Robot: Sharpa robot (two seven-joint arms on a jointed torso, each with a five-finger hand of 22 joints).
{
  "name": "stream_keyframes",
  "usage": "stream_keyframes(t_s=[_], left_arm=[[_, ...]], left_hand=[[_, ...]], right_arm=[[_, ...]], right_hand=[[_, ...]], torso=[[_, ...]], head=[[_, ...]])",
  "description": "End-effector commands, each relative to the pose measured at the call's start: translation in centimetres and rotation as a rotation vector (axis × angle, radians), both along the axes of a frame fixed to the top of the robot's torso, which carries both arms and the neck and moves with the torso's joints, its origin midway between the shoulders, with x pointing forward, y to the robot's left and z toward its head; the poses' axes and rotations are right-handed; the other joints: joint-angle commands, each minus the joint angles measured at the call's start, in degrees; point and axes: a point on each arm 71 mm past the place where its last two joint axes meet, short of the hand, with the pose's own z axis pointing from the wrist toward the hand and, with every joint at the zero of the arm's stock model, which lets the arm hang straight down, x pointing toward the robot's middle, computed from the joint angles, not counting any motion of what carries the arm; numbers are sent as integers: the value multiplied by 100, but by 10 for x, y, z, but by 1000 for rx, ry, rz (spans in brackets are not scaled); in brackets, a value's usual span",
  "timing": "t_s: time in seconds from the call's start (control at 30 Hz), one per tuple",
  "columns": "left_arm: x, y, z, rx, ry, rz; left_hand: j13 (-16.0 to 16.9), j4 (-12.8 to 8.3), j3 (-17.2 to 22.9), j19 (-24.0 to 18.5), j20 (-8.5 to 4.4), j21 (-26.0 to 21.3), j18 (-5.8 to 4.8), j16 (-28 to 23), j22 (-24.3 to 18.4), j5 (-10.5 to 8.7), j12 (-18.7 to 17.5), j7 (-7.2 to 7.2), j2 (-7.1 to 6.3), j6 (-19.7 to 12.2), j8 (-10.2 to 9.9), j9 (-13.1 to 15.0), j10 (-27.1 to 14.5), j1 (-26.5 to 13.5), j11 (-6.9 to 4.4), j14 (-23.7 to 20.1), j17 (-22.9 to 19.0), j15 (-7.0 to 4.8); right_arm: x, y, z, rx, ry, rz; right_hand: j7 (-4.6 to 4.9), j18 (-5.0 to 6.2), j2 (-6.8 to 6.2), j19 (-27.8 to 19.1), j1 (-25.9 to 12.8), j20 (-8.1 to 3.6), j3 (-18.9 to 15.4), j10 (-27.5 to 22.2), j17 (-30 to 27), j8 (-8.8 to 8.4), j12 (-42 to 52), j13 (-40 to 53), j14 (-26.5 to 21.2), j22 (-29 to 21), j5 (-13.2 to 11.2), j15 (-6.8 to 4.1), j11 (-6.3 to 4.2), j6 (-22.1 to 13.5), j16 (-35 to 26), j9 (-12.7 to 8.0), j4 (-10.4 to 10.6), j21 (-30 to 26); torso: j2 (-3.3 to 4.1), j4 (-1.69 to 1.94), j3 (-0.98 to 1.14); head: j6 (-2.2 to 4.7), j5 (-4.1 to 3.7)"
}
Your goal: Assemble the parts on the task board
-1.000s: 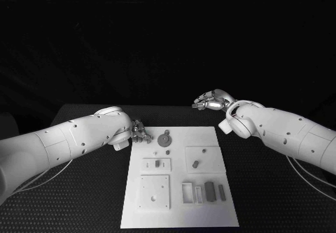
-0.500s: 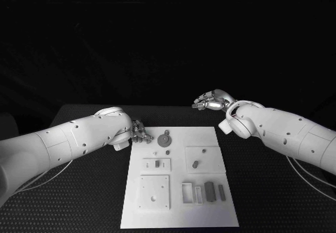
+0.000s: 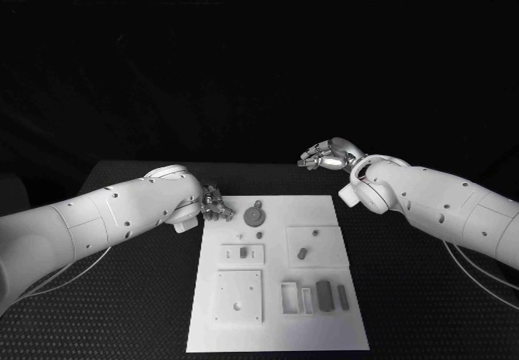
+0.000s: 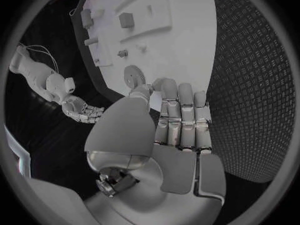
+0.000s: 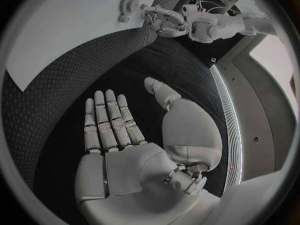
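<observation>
Looking down: we see the black table (image 3: 130, 315) with the white board (image 3: 276, 330) lying flat in the middle of it.
Board: we count raised square plates on it, and at its near right a row of upright blocks (image 3: 313, 296) standing side by side.
Left hand: our left hand (image 3: 214, 204) sits at the board's far left corner, fingers bent and close together with the tips over the board's edge; we see nothing in it.
Right hand: our right hand (image 3: 327, 157) hangs beyond the board's far right corner, well apart from it, palm flat, fingers stretched out and holding nothing.
Gear: a round toothed gear (image 3: 254, 217) lies flat on the far end of the board, just beside the left hand's fingertips (image 4: 181, 92); we cannot tell if they touch it.
</observation>
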Motion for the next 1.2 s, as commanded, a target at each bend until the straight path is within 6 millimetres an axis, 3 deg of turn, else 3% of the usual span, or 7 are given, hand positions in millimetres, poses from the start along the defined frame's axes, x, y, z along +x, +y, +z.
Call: stream_keyframes(t_s=[0.03, 0.5, 0.73, 0.8, 0.93, 1.07, 1.2], left_arm=[[-4, 6, -11, 19, 49, 9], [-5, 10, -12, 6, 65, 11], [-6, 10, -12, 10, 75, 8], [-6, 10, -13, 11, 78, 9], [-6, 9, -13, 19, 86, 11], [-6, 8, -13, 36, 88, 6], [-6, 8, -13, 45, 88, 6]], left_hand=[[-10, -13, 236, -47, -382, -27, -106, -30, 118, -41, -17, 22, 70, -10, -78, -39, -24, 174, 11, -53, -8, 0], [-12, -140, 517, -80, -350, -6, -106, -17, 123, 2, -6, 57, 36, -51, -221, -61, -40, 119, 40, -74, -16, 19], [-7, -354, 665, -79, -347, 12, -106, -2, 119, -7, 13, 54, -14, -23, -267, -49, -38, 51, 41, -71, -18, 17], [-8, -439, 732, -67, -343, 20, -106, 3, 117, -84, 19, 50, -47, -14, -291, -42, -35, -36, 46, -66, -22, 16], [-15, -579, 849, -35, -352, 33, -106, 6, 113, -506, 27, 48, -142, 12, -339, -25, -29, -272, 45, -51, -35, 11], [-20, -642, 898, -24, -358, 32, -106, 6, 111, -644, 29, 53, -191, 21, -360, -18, -28, -359, 39, -45, -41, 7], [-20, -774, 957, 16, -378, 37, -106, 19, 106, -998, 46, 41, -290, 56, -365, -2, -3, -373, 25, -18, -43, -9]], right_arm=[[0, 1, 1, 3, -10, 7], [0, 0, 1, 2, -9, 7], [0, 0, 0, 3, -9, 7], [0, 0, 0, 3, -9, 7], [0, -1, 1, 3, -9, 6], [-1, -1, 1, 4, -9, 6], [-1, -1, 1, 4, -9, 5]], right_hand=[[68, -73, 20, 27, -13, -27, 1, 48, -8, 35, -20, 7, -7, 10, 36, 51, 5, -45, -37, -7, 32, -31], [74, -75, 21, 30, -11, -28, -1, 52, -8, 37, -25, 8, -7, 17, 37, 52, 8, -47, -38, -10, 31, -40], [77, -76, 23, 33, -14, -28, -2, 54, -8, 39, -27, 8, -6, 21, 37, 52, 9, -47, -38, -12, 33, -44], [78, -76, 24, 33, -15, -28, -3, 55, -8, 39, -28, 8, -6, 23, 38, 52, 10, -47, -38, -12, 34, -45], [79, -77, 26, 35, -18, -28, -4, 56, -8, 40, -30, 8, -6, 25, 39, 52, 11, -48, -39, -13, 37, -48], [80, -77, 27, 36, -20, -28, -4, 57, -8, 41, -31, 8, -6, 27, 39, 52, 11, -48, -39, -14, 39, -50], [81, -77, 27, 36, -21, -28, -4, 58, -8, 41, -32, 8, -6, 28, 40, 52, 12, -48, -39, -14, 40, -51]], torso=[[0, 7, -6], [-2, 1, -1], [-1, 2, 4], [-2, 1, 6], [2, 1, 6], [1, -1, 10], [3, -1, 8]], head=[[5, -1], [3, -1], [-8, -2], [-9, -3], [-20, -3], [-15, 1], [-21, 2]])
